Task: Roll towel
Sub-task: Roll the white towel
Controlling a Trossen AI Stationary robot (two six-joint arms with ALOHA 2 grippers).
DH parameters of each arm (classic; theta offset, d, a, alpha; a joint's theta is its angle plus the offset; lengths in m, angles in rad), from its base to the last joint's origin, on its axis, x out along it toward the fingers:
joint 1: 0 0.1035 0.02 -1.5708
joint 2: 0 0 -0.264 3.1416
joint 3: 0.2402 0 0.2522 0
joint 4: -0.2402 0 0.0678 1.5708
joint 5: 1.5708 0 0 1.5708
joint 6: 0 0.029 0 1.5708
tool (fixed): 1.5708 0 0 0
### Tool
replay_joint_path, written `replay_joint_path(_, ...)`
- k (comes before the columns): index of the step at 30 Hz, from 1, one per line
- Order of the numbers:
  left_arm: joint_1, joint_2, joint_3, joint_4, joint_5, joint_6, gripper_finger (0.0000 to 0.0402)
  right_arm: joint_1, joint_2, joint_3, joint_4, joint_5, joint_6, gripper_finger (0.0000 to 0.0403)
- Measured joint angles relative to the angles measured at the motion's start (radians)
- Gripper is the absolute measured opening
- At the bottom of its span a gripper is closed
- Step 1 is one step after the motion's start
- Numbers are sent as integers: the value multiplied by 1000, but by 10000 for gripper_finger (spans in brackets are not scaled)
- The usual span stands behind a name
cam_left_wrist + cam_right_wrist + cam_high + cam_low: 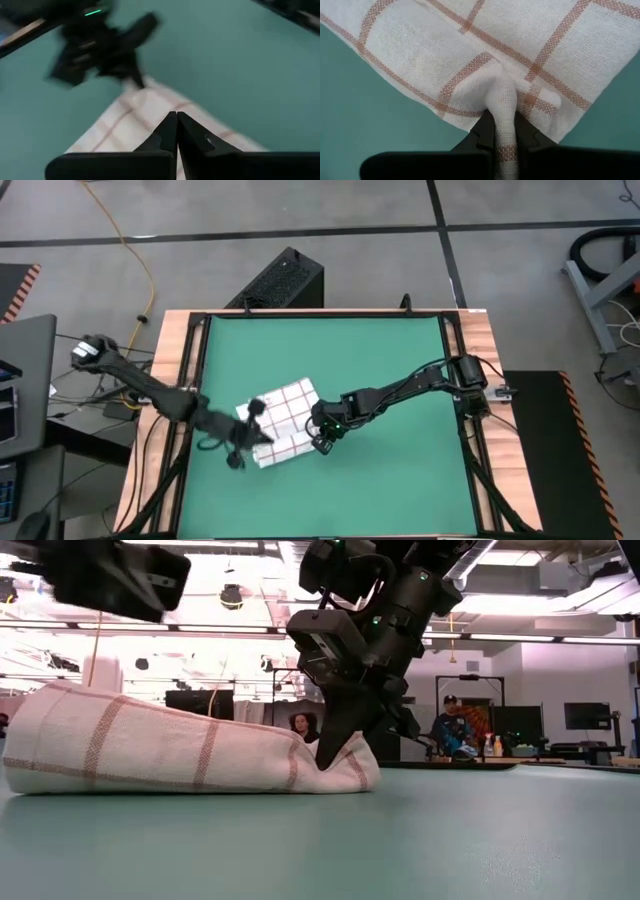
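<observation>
- While the towel (283,420) is lying on the green mat (400,360), somewhat toward the mat's left edge and nearer its front edge than its back, it is looking folded over into a thick, soft bundle rather than wound into a tight roll.
- Seen from the low view, the cloth is sitting as a rounded, layered hump, so I am judging the rolling as begun but far from finished: the free part is still needing to be turned over on itself and tightened.
- The right gripper (503,135) is pinching a raised pleat of the towel's edge between its two fingers, at the bundle's end nearest the mat's middle; the fabric is bunching up into a ridge between the jaws.
- The right arm is reaching in from the table's right edge, stretched low across the mat, with its wrist tipped down so the fingers are meeting the cloth at the mat's surface.
- The left gripper (176,131) is moving fast well above the towel's opposite end, jaws pressed together and holding nothing.
- The left arm is slanting in from the table's left edge, wrist angled down toward the cloth.
</observation>
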Motion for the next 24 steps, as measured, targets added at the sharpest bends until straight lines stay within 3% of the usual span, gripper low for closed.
replay_joint_path(6,-175,228,48,83,-161,-16,0,0,0,0,1,0,-1,39)
replay_joint_path(8,-195,307,75,64,-225,-26,0,0,0,0,0,0,-4,39)
replay_joint_path(14,-196,496,105,41,-285,-122,0,1,0,0,-2,-1,-7,39)
replay_joint_path(18,-196,521,104,6,-336,-215,0,6,0,1,-4,-1,-7,39)
replay_joint_path(24,-239,452,104,-102,-439,-321,0,6,0,1,-7,-16,-9,39)
